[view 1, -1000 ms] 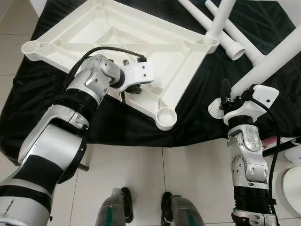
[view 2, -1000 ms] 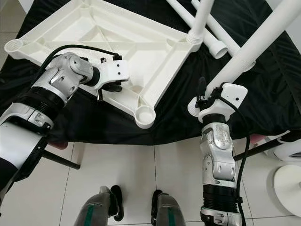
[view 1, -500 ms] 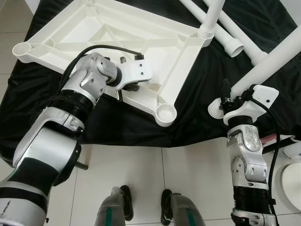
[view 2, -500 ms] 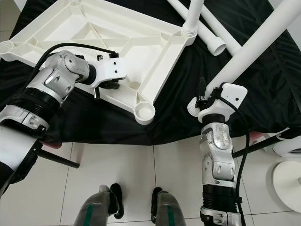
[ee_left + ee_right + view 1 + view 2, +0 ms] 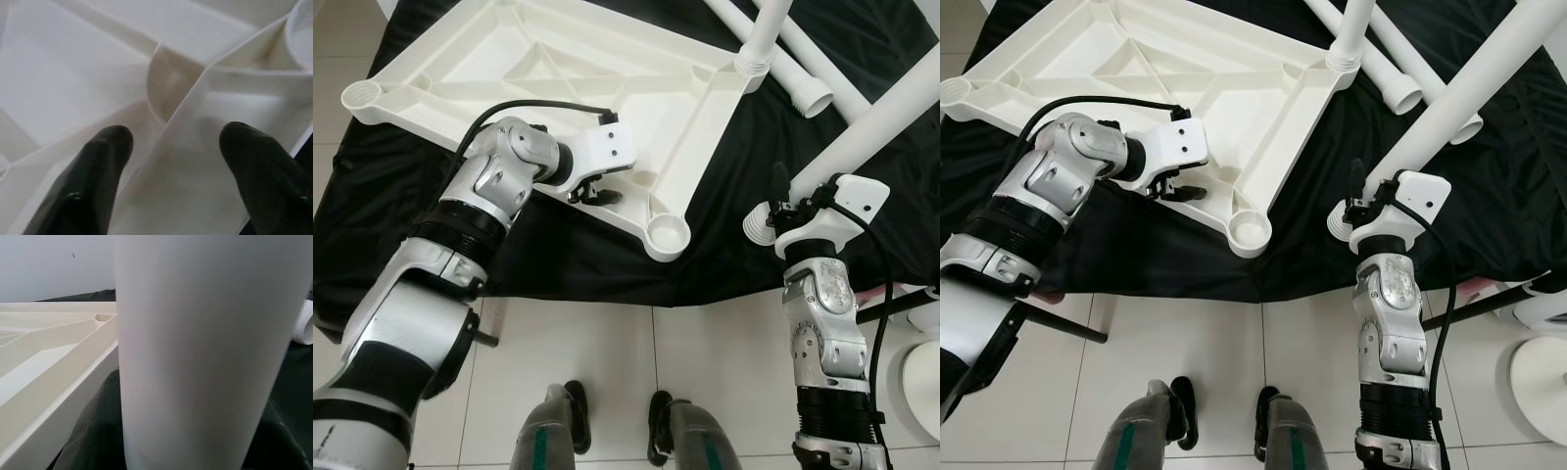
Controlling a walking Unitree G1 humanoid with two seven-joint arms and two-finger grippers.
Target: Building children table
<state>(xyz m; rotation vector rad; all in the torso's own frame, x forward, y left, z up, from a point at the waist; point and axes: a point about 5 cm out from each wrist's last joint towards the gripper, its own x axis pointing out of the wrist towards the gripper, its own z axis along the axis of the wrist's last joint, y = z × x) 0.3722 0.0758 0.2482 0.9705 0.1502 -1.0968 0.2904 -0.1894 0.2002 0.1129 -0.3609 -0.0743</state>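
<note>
The white tabletop (image 5: 558, 69) lies upside down on a black cloth (image 5: 734, 206). My left gripper (image 5: 592, 194) is at its near rim, open; the black fingers (image 5: 98, 171) sit either side of the rim wall. Just to the right is the near corner socket (image 5: 668, 235). My right gripper (image 5: 795, 191) is shut on a white table leg (image 5: 881, 108) that slants up to the right, with its ribbed end (image 5: 759, 223) low beside the socket. Another leg (image 5: 762, 34) stands in the far right corner socket.
More loose white legs (image 5: 808, 83) lie on the cloth behind. The cloth's front edge hangs over tiled floor (image 5: 607, 362), where my feet (image 5: 573, 436) stand. A round white object (image 5: 920, 377) and a dark rod (image 5: 901, 305) are at the right.
My left gripper has turned at the rim, its fingers now lying flatter instead of one pointing down. The tabletop's near corner has shifted slightly right. The right gripper and leg have barely moved.
</note>
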